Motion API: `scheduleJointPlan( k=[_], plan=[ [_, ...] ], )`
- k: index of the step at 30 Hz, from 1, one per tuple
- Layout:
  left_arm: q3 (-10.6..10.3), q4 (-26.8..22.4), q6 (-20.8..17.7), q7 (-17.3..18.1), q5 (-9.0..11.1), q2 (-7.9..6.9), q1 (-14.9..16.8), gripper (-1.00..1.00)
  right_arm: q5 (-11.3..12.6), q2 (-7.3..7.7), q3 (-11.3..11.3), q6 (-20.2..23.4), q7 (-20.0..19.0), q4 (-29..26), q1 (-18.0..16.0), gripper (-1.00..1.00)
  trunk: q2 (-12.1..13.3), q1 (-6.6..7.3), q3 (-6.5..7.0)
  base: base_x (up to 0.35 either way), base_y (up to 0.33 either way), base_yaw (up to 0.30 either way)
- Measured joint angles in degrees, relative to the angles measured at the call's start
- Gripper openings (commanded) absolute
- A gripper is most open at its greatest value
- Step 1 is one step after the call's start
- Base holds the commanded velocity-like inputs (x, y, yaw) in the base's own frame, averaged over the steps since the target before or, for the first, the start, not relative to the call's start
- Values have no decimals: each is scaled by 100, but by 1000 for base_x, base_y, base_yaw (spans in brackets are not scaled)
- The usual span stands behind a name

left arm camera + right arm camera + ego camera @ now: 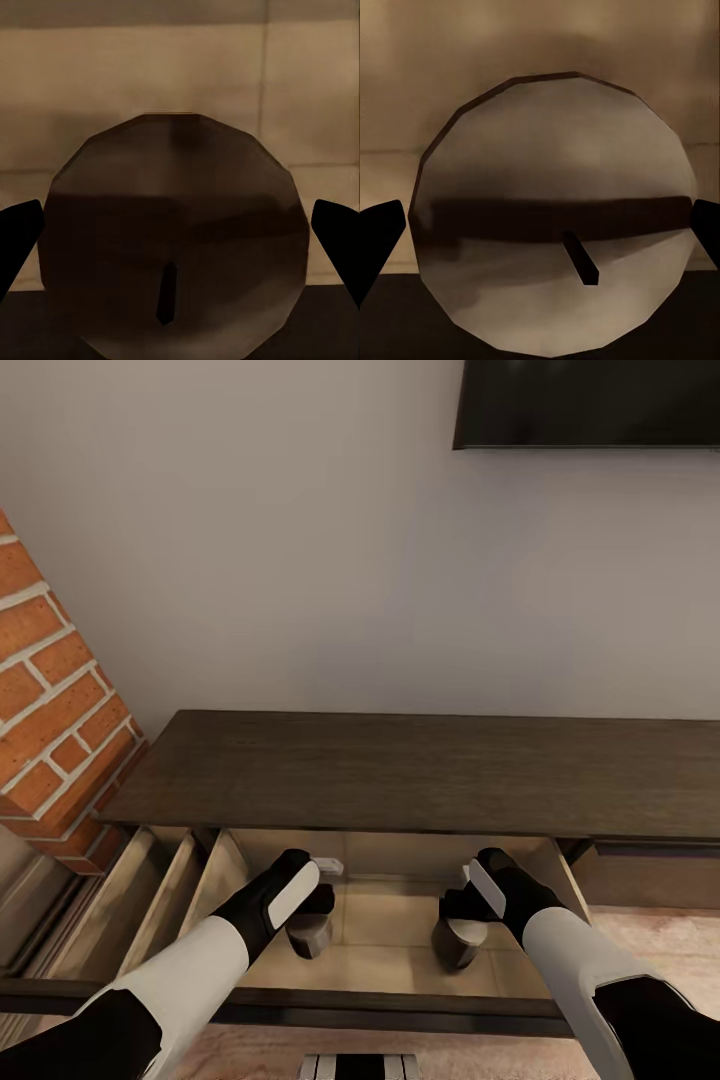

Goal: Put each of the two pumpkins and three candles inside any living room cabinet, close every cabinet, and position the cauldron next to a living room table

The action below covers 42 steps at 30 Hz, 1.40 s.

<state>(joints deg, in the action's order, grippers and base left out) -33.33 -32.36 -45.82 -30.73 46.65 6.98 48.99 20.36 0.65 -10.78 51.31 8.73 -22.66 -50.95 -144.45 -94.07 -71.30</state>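
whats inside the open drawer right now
Two candles: one at the left gripper, candle, and one at the right gripper, candle. The drawer floor between them is bare pale wood. The arms and the front rail cover its near corners.

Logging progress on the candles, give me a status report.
Left gripper and right gripper each around a candle inside the open cabinet drawer. Grip contact unclear. Nothing in the way.
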Motion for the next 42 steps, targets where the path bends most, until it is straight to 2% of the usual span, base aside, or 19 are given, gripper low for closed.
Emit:
scheduleJointPlan(
  k=[23, 27, 31, 42],
  plan=[
    [-13, 0, 121, 0, -4, 0, -1, -100, 20, 0, -13, -9, -75, -27, 8, -100, -1, 1, 0, 0, 0, 0],
    [-13, -2, 120, 3, -1, 0, 0, -100, 24, 0, -14, -9, -78, -26, 9, -100, -5, -10, -89, 0, 0, 0],
    [-13, -6, 122, 7, -3, 0, 1, -100, 26, 0, -14, -9, -86, -34, 8, -100, -6, -10, -89, 0, 0, 0],
    [-13, -9, 152, 9, -1, -7, -6, -100, 20, 16, -32, -2, -65, -358, 25, -100, -6, -10, -89, 0, 0, 0]
  ],
)
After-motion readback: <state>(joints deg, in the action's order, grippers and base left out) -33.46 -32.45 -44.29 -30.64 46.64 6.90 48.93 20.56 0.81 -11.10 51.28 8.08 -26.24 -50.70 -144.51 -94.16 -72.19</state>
